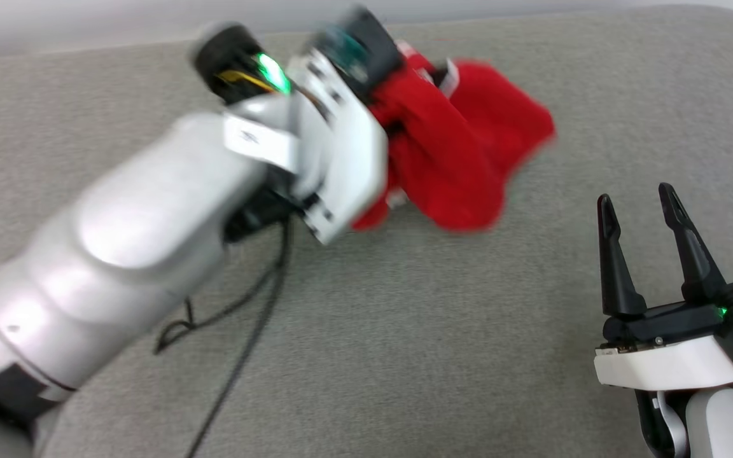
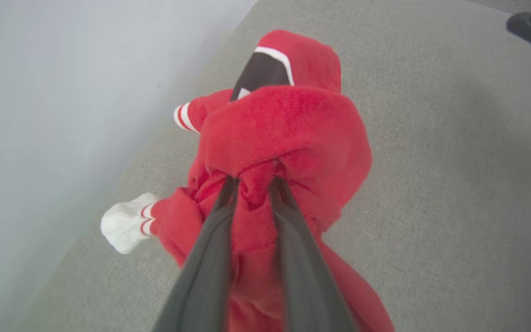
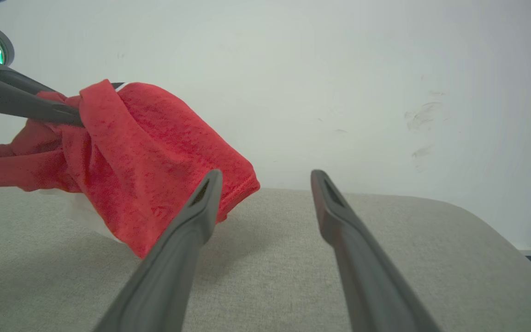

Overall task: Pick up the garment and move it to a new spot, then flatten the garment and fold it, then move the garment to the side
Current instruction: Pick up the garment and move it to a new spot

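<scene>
At far left of the head view, the pale left arm [image 1: 150, 235] is slanting up and rightward, blurred, with a black cable [image 1: 258, 318] trailing beneath it over the grey pad [image 1: 404, 356]. The left gripper [image 2: 254, 180] is pinching a bunched fold of the garment [image 1: 468, 159] between narrowly set fingers [image 2: 210, 258], and red cloth is filling the gap between them. The garment is hanging crumpled from that grip over the far middle of the pad, near the wall [image 3: 339, 69]. A white sleeve [image 2: 125, 226] with red stripes is sticking out to one side, and black, white-edged print [image 2: 261, 71] is showing on an upper fold. Whether its lowest fold is touching the pad cannot be told. At lower right, apart from the garment, the right gripper [image 1: 635, 194] is standing with its fingers spread wide, holding nothing, tips pointing away from the robot.
</scene>
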### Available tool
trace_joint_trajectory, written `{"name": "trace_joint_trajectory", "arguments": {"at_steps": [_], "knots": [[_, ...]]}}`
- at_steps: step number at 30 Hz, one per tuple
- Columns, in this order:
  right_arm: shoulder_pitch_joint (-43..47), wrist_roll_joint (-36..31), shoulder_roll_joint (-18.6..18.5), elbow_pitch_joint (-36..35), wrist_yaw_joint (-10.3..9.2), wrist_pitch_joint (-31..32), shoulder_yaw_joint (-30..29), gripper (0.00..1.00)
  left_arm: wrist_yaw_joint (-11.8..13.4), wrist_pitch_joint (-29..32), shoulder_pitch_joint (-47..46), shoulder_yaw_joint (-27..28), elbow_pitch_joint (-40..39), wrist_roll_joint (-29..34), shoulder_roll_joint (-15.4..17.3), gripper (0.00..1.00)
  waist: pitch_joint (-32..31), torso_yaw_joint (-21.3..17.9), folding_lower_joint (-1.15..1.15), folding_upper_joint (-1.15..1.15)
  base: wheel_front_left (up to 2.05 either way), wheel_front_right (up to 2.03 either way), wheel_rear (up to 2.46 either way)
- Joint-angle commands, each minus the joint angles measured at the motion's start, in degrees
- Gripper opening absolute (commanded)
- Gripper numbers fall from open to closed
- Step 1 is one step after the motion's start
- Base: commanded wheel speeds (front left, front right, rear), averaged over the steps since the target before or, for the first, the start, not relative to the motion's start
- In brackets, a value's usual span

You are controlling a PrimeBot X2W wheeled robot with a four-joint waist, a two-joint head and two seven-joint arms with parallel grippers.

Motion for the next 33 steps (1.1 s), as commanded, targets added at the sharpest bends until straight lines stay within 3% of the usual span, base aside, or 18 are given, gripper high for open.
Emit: {"name": "trace_joint_trajectory", "arguments": {"at_steps": [1, 9, 17, 19, 20, 21, 28, 33], "knots": [[-0.02, 0.41, 0.12, -0.01, -0.04, -0.14, -0.22, 1.0, -0.01, -0.83, -0.4, -2.23, 0.22, -0.5, -1.03, 0.0, 0.74, -1.52, 0.0, 0.0, 0.0, 0.0, 0.0], [-0.29, 1.11, 0.12, -0.28, -0.04, -0.14, -0.19, 1.0, -0.01, -3.62, 3.4, -11.2, 2.3, -2.16, -6.4, 0.0, 2.33, -3.13, 0.0, 0.0, 0.0, 0.0, 0.0], [-1.53, 1.57, 0.12, 0.17, -0.04, -0.14, -0.18, 1.0, -0.03, 6.17, 17.74, -11.66, -0.52, 4.0, -9.81, 0.0, 4.13, -2.7, 0.0, 0.0, 0.0, 0.0, 0.0], [-1.42, 1.43, 0.12, 0.4, -0.04, -0.14, -0.37, 1.0, -0.04, 5.48, 18.22, -11.7, -0.48, 4.29, -9.85, 0.0, 3.96, -2.34, 0.0, 0.0, 0.0, 0.0, 0.0], [-1.28, 1.33, 0.12, 0.52, -0.04, -0.14, -0.47, 1.0, -0.03, 4.36, 18.01, -11.66, -0.22, 4.41, -9.94, 0.08, 3.72, -2.1, 0.0, 0.0, 0.0, 0.0, 0.0], [-1.03, 1.22, 0.12, 0.66, -0.04, -0.14, -0.52, 1.0, -0.02, 2.58, 17.31, -11.6, 0.03, 4.95, -10.08, 1.0, 3.38, -1.85, 0.0, 0.0, 0.0, 0.0, 0.0], [1.32, 0.46, 0.11, 1.77, -0.04, -0.14, -0.96, 1.0, 0.08, -15.29, 14.86, -9.67, 5.63, 5.99, -11.17, 1.0, -1.33, 0.05, 0.0, 0.0, 0.0, 0.0, 0.0], [3.64, -0.24, 0.12, 2.61, -0.04, -0.14, -1.65, 1.0, 4.72, -26.59, 17.02, -5.98, 7.47, 8.38, -11.15, 1.0, -5.15, 1.81, 0.0, 0.0, 0.0, 0.0, 0.0]]}}
